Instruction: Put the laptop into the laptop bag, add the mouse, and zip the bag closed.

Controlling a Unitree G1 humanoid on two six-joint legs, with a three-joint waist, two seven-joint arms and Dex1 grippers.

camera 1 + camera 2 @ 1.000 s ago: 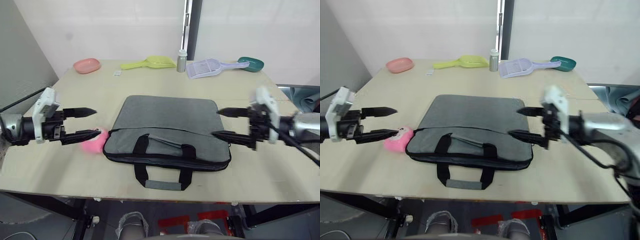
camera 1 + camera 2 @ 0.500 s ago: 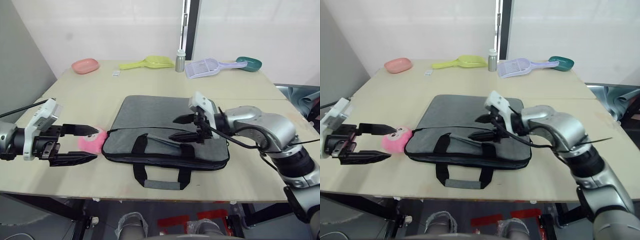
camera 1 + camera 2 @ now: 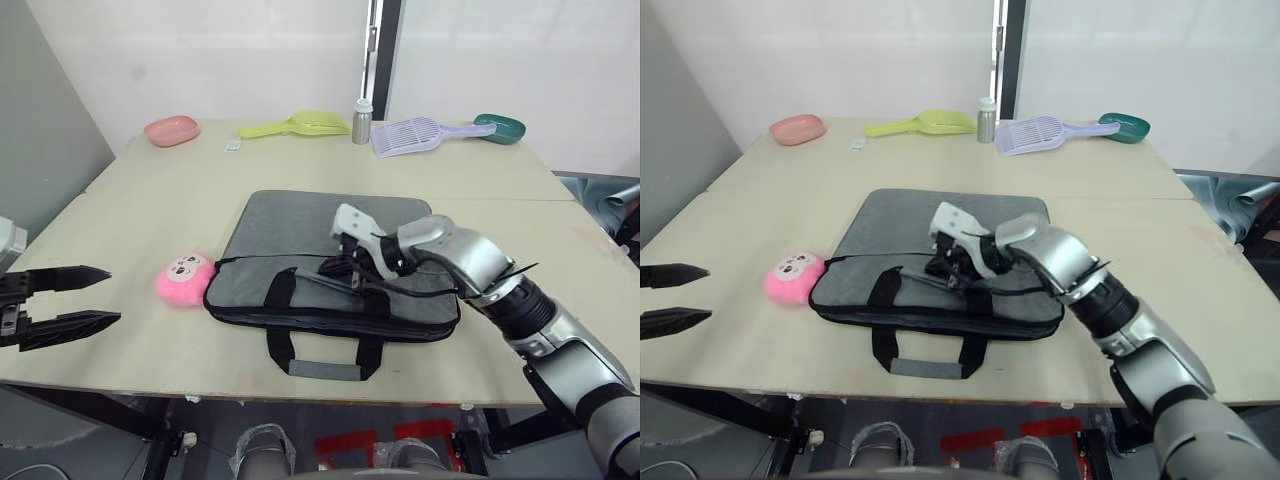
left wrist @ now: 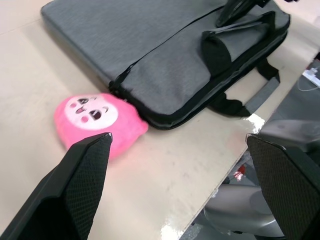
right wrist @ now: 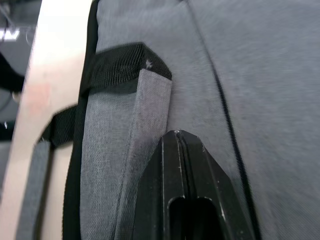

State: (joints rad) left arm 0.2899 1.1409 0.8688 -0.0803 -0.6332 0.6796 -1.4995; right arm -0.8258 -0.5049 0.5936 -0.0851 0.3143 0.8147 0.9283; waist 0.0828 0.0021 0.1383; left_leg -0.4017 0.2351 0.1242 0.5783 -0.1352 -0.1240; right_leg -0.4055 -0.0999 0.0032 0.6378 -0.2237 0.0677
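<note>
At the table's left edge the left gripper (image 3: 78,297) hovers with its two fingers spread apart and nothing between them, well apart from the laptop bag (image 3: 300,225). Just beside the bag's left end lies a pink plush toy (image 3: 183,279), between that gripper and the bag. The bag lies flat at the middle of the table (image 3: 180,180), its long axis running left to right, handles towards the robot. The right gripper (image 3: 943,272) rests on the bag's top near the upper handle (image 5: 125,135), fingers pressed together with no sign of anything held between them. The zipper line runs lengthwise beside those fingertips.
</note>
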